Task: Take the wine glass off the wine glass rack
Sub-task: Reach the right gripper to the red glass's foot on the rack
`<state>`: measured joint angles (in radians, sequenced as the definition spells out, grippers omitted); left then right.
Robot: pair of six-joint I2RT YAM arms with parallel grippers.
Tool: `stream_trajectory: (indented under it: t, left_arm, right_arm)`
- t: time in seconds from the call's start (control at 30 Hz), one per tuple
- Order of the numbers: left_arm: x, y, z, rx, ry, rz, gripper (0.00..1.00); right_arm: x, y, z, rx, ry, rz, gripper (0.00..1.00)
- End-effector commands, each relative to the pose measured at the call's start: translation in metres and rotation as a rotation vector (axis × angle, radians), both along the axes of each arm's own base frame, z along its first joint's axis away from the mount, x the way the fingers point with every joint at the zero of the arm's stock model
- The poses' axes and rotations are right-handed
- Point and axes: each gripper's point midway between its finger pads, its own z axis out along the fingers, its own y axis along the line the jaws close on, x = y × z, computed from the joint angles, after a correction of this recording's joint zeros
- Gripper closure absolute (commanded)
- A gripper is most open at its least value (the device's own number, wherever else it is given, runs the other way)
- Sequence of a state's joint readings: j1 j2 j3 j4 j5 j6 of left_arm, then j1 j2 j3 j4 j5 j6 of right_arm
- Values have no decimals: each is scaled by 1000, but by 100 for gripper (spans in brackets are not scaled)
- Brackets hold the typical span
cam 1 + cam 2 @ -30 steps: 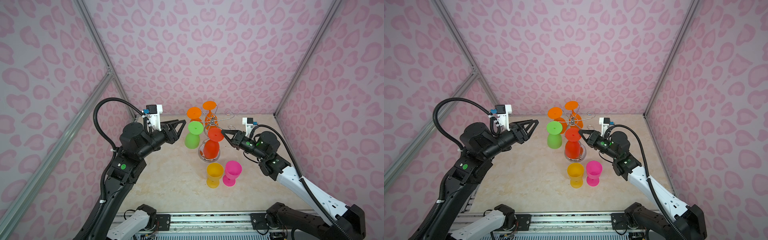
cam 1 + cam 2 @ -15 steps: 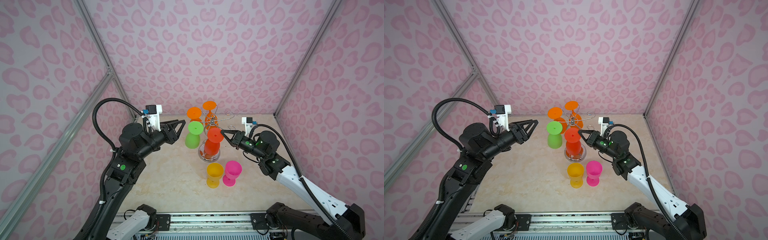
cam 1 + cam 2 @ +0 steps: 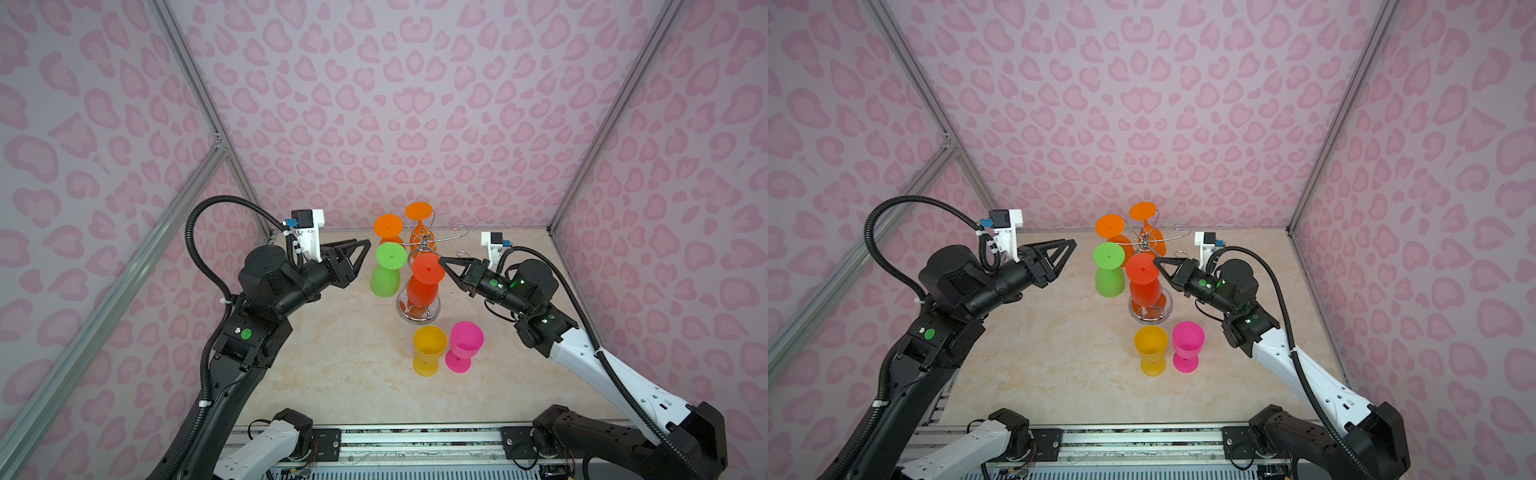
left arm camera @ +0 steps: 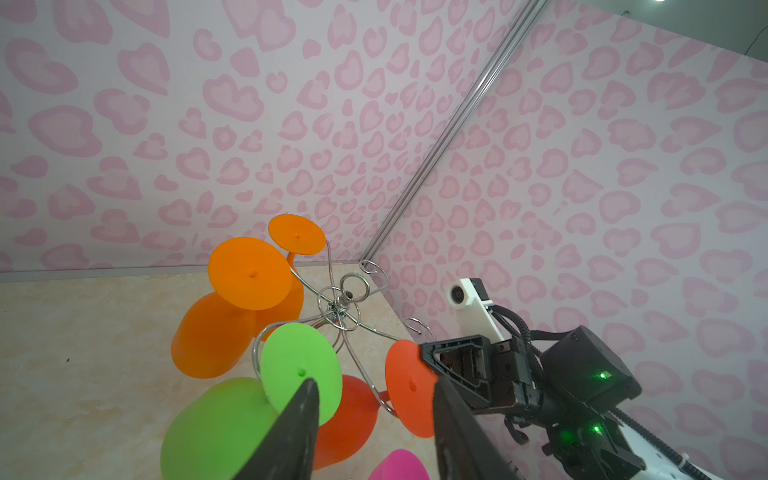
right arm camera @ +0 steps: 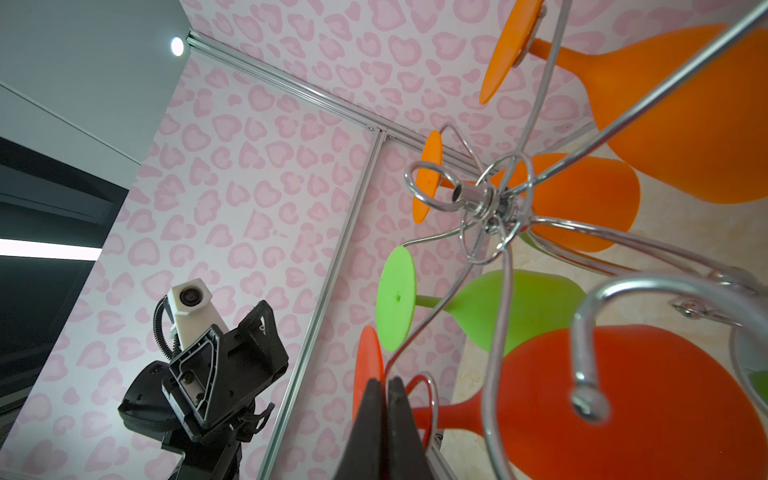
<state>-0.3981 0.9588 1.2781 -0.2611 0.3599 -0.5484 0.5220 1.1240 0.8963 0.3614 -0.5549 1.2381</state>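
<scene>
Wine glass rack (image 3: pixel 423 246): shiny chrome wire. Orange glass (image 3: pixel 388 226); second orange glass (image 3: pixel 418 211); lime-green glass (image 3: pixel 385 281); red-orange glass (image 3: pixel 422 291); yellow glass (image 3: pixel 429 344); magenta glass (image 3: pixel 466 338). Tabletop (image 3: pixel 340 365): cream, marbled with tan veining. Walls (image 3: pixel 395 104): pale pink, darker pink heart-like blotches. Left arm (image 3: pixel 232 386) black; right arm (image 3: pixel 536 286) black, white forearm.

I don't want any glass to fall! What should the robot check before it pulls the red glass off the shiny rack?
1. Right claw shut at the round foot of the red plastic wine glass: ok.
2. Foot's rim really pinched between the fingers: cannot tell.
3. Stem free of its hook on the chrome wire wine glass rack: not ok, the wire curls round it.
4. Left claw open, apart from the green plastic wine glass: ok.
5. Yellow plastic wine glass and pink plastic wine glass upright, apart from the red one: ok.
</scene>
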Motion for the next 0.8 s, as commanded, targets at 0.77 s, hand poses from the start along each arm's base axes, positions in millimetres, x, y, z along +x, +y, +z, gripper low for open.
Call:
stream_trajectory:
  t: [0.77]
  left_arm:
    - [1, 2, 0, 3, -21, 2, 54]
  right_arm:
    - [-14, -2, 10, -127, -33, 10, 100]
